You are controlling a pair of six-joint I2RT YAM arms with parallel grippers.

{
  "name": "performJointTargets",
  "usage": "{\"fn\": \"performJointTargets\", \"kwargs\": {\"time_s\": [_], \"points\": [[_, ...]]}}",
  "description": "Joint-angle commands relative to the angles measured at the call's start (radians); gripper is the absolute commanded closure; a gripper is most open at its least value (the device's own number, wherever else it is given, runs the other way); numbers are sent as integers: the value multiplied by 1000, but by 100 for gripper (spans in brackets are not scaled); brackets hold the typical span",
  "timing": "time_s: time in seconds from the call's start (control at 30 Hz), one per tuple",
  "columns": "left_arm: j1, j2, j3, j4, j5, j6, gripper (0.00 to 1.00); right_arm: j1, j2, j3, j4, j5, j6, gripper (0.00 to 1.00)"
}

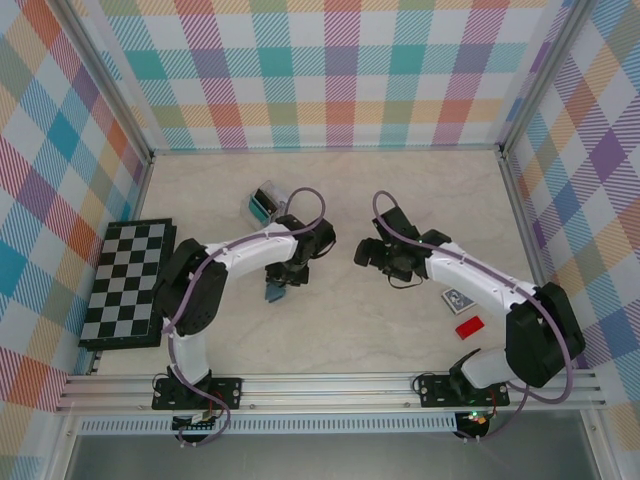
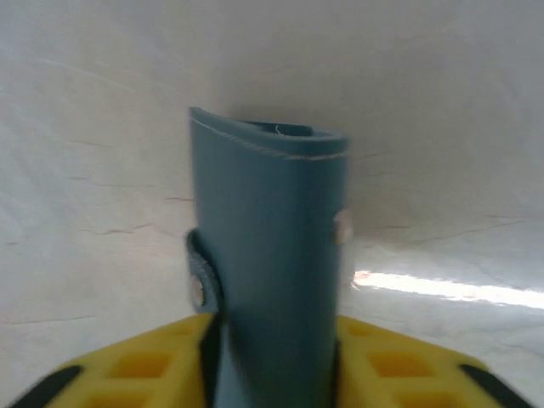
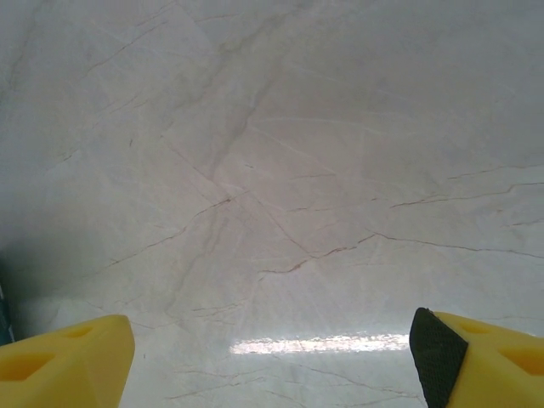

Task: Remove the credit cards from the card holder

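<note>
The slate-teal card holder [image 2: 268, 246] stands upright between the yellow fingers [image 2: 144, 365] of my left gripper [image 2: 272, 378], which is opening around its lower part. Its closing tab with a snap [image 2: 199, 287] hangs on its left edge, and the top edge gapes slightly. In the top view the card holder [image 1: 274, 291] hangs below my left gripper [image 1: 290, 272] near the table's middle. Two cards lie flat at the right: a blue patterned card [image 1: 458, 300] and a red card [image 1: 469, 327]. My right gripper [image 1: 365, 253] is open over bare marble, with nothing between its fingers [image 3: 72, 361].
A small clear plastic box [image 1: 265, 203] with teal and black contents sits just behind the left gripper. A black and white checkerboard [image 1: 128, 283] lies along the left side. Plaid walls enclose the marble table [image 1: 400, 190] on three sides.
</note>
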Motion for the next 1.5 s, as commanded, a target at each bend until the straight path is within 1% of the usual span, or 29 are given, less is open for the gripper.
{"fn": "performJointTargets", "kwargs": {"time_s": [0.0, 0.1, 0.17, 0.23, 0.3, 0.37, 0.5, 0.53, 0.6, 0.7, 0.77, 0.8, 0.87, 0.93, 1.0, 1.13, 1.3, 1.47], "points": [[-8, -17, 30, 62, 108, 3, 48, -10, -50, -35, -4, 19, 28, 14], [6, -63, 35, 81, 127, 16, 34, -9, -58, -42, 18, -5, 11, 14], [28, -111, 19, 100, 149, 25, 27, -9, -45, -36, 31, -39, -9, 15], [61, -165, -10, 123, 169, 26, 22, -9, -21, -28, 63, -100, -43, 16], [108, -224, -62, 152, 191, 15, 16, -3, 22, -1, 92, -175, -77, 18], [163, -283, -135, 191, 223, -6, 12, 18, 82, 50, 94, -221, -111, 21], [294, -403, -308, 277, 301, -62, 3, 98, 233, 194, 45, -222, -170, 23], [315, -430, -346, 294, 315, -74, 0, 115, 266, 225, 35, -219, -177, 23], [370, -486, -424, 324, 337, -93, 0, 143, 338, 297, 6, -211, -187, 23], [427, -549, -497, 333, 346, -107, 0, 183, 453, 421, -44, -199, -206, 22], [451, -579, -526, 330, 349, -110, 0, 221, 530, 516, -86, -178, -246, 18], [462, -595, -538, 326, 346, -113, 0, 249, 572, 572, -120, -142, -268, 16], [476, -616, -551, 311, 325, -129, 0, 295, 658, 696, -199, -75, -305, 12], [482, -641, -561, 281, 268, -162, 0, 319, 741, 810, -262, -49, -317, 9], [486, -670, -576, 260, 217, -190, 0, 326, 806, 895, -294, -50, -307, 8], [492, -738, -607, 239, 168, -229, 0, 327, 899, 1019, -348, -44, -297, 7], [495, -775, -618, 225, 166, -225, 0, 327, 998, 1153, -426, -31, -310, 6], [495, -763, -622, 235, 195, -220, 0, 327, 1049, 1223, -491, 26, -308, 6]]}}
